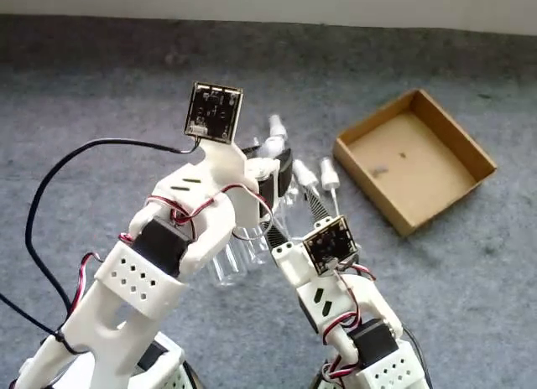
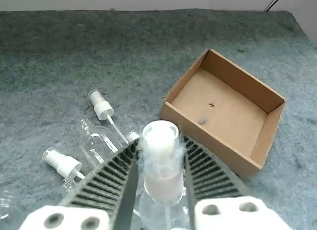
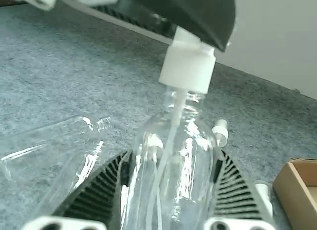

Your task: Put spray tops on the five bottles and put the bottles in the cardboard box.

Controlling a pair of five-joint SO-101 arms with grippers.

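Observation:
My right gripper (image 3: 171, 163) is shut on a clear bottle (image 3: 173, 141), holding it upright. My left gripper (image 2: 159, 146) is shut on a white spray top (image 2: 161, 160) that sits at that bottle's neck, with its dip tube running down inside the bottle. In the high view both grippers meet at the table's middle, left gripper (image 1: 273, 167) above right gripper (image 1: 295, 225). Two loose spray tops (image 2: 101, 107) (image 2: 62, 163) lie on the grey carpet beside a lying bottle (image 2: 96, 141). The open cardboard box (image 1: 470, 150) stands to the right, with no bottle in it.
More clear bottles (image 1: 239, 259) lie under the arms at the centre. Loose spray tops (image 1: 329, 173) lie between the arms and the box. Another bottle (image 3: 49, 150) lies beside the held one. Grey carpet (image 1: 101, 87) covers the table.

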